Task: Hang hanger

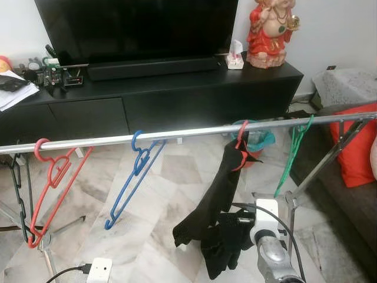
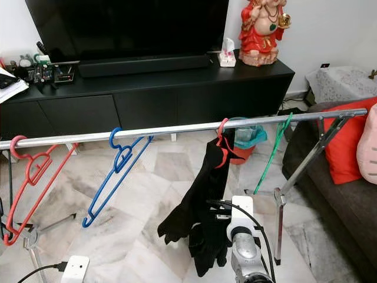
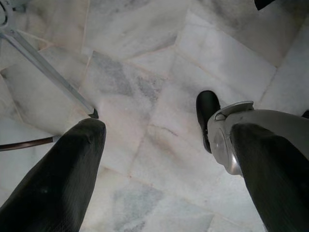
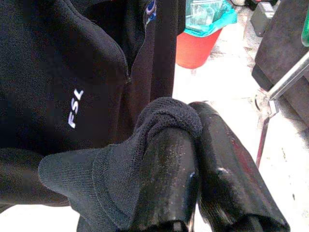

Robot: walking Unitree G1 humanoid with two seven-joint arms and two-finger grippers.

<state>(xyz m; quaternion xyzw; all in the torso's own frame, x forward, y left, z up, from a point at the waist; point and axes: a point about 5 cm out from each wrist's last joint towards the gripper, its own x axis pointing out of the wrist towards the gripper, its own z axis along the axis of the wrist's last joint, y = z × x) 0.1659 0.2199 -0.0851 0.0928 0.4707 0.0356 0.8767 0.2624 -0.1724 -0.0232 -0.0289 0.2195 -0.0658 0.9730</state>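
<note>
A silver rail (image 1: 177,133) runs across the room at mid height. On it hang an empty red hanger (image 1: 54,174), an empty blue hanger (image 1: 134,177), a red hanger (image 1: 240,137) carrying a black garment (image 1: 211,215), and a thin green hanger (image 1: 293,154). My right arm (image 1: 266,227) reaches up from below into the garment's lower folds. In the right wrist view my right gripper (image 4: 195,162) is shut on a black knitted cuff (image 4: 120,169) of that garment. My left gripper (image 3: 164,145) hangs open above the marble floor (image 3: 145,72), with nothing between its fingers.
Behind the rail stands a black TV console (image 1: 147,103) with a red statue (image 1: 271,29). A red bucket (image 4: 195,48) lined in teal sits on the floor past the garment. A sofa with a red cushion (image 1: 359,150) is at the right. Rack legs (image 1: 318,171) are on the floor, and a white part of my left arm is above it.
</note>
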